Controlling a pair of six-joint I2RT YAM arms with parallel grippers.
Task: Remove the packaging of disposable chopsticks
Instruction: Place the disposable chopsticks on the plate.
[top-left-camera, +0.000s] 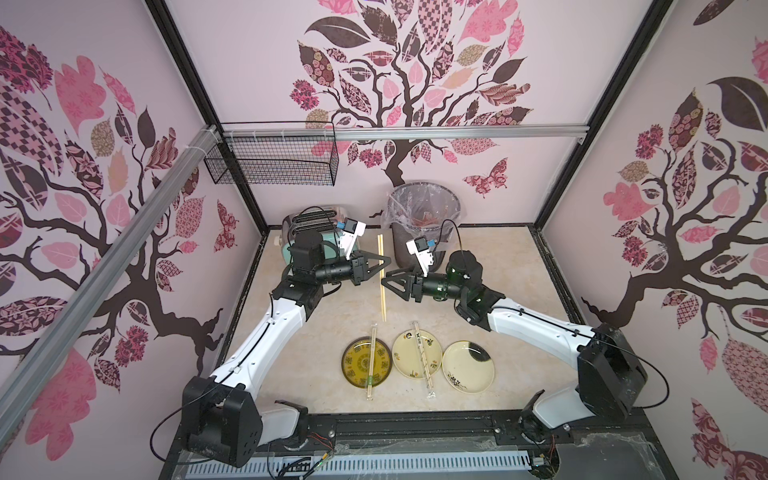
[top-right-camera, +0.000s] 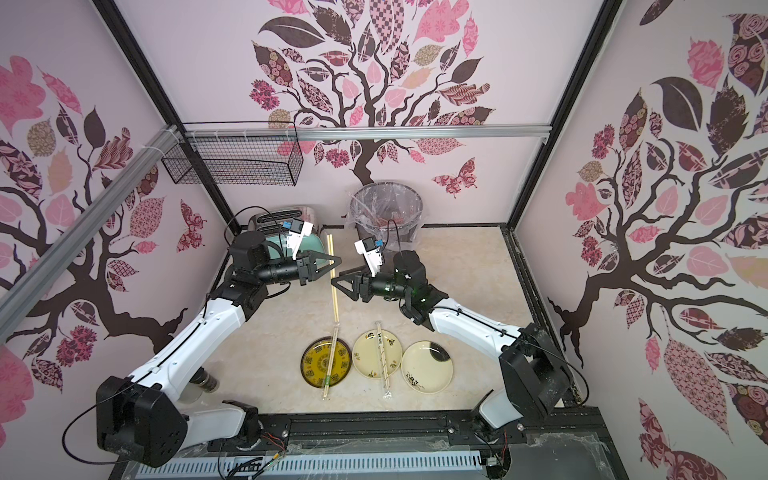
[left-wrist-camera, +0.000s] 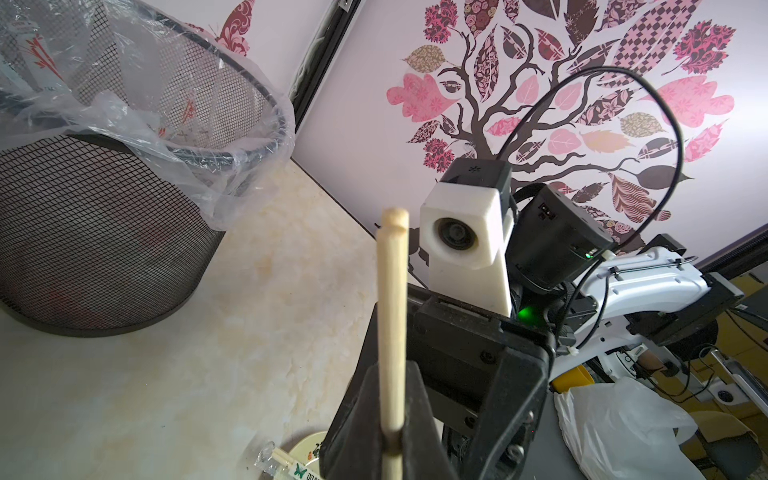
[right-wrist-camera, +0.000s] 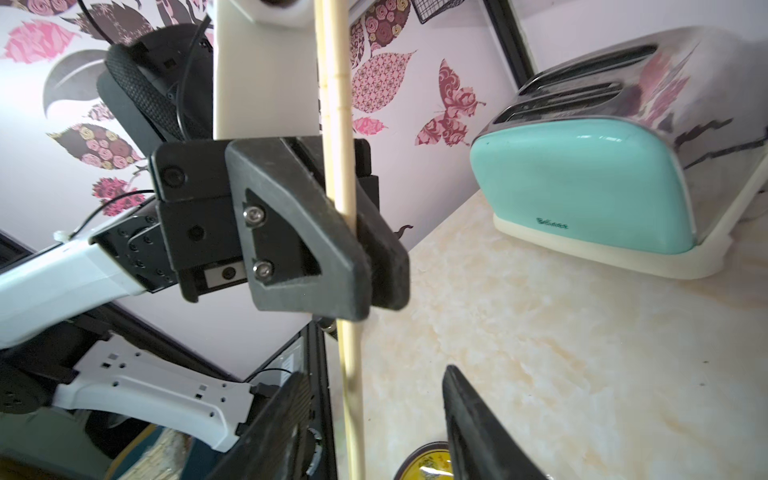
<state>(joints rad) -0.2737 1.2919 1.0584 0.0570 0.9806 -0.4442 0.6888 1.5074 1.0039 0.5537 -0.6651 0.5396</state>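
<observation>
A bare pair of disposable chopsticks hangs above the table, and my left gripper is shut on its upper part. My right gripper stands open just below that grip, with the sticks between its spread fingers and touching neither. Two more pairs lie in their clear packaging: one sleeve with green print on the yellow plate, another sleeve on the cream plate. A red-printed sleeve lies in the bin.
A black mesh bin with a clear liner stands at the back. A mint toaster stands at the back left. A third plate lies at the front right. A wire basket hangs on the wall.
</observation>
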